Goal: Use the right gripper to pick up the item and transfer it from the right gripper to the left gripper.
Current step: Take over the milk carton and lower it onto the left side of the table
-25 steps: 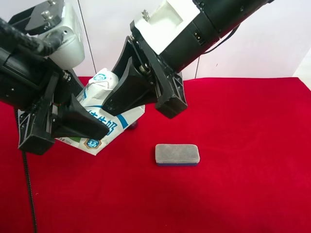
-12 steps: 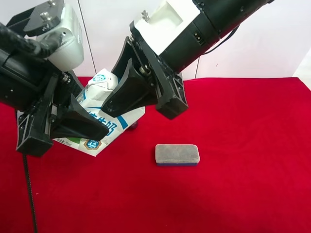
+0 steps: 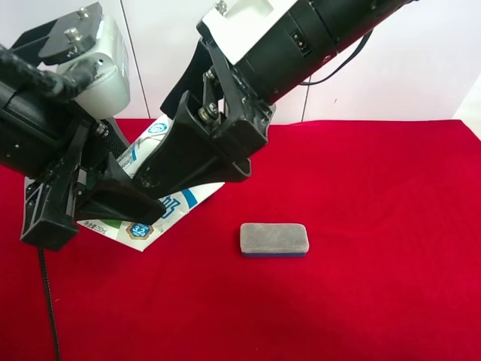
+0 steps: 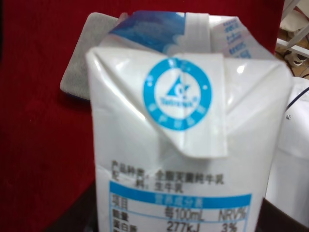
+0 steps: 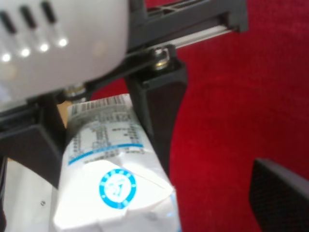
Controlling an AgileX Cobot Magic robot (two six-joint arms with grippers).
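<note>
The item is a white and blue milk carton (image 3: 171, 207), held tilted above the red cloth. The gripper of the arm at the exterior high view's left (image 3: 113, 201) is shut on its lower part; the left wrist view shows the carton (image 4: 186, 145) filling the frame, so this is my left gripper. My right gripper (image 3: 188, 162) hangs over the carton's top end. In the right wrist view the carton (image 5: 113, 174) sits between the left gripper's black fingers (image 5: 161, 111), and one right finger (image 5: 280, 193) stands apart from it with red cloth between.
A grey sponge with a blue base (image 3: 273, 239) lies on the red tablecloth (image 3: 361, 286) to the right of the carton; it also shows behind the carton in the left wrist view (image 4: 82, 53). A white wall stands behind the table.
My right gripper has lifted and turned over the carton's top. The left gripper and carton have shifted slightly down and to the view's left.
</note>
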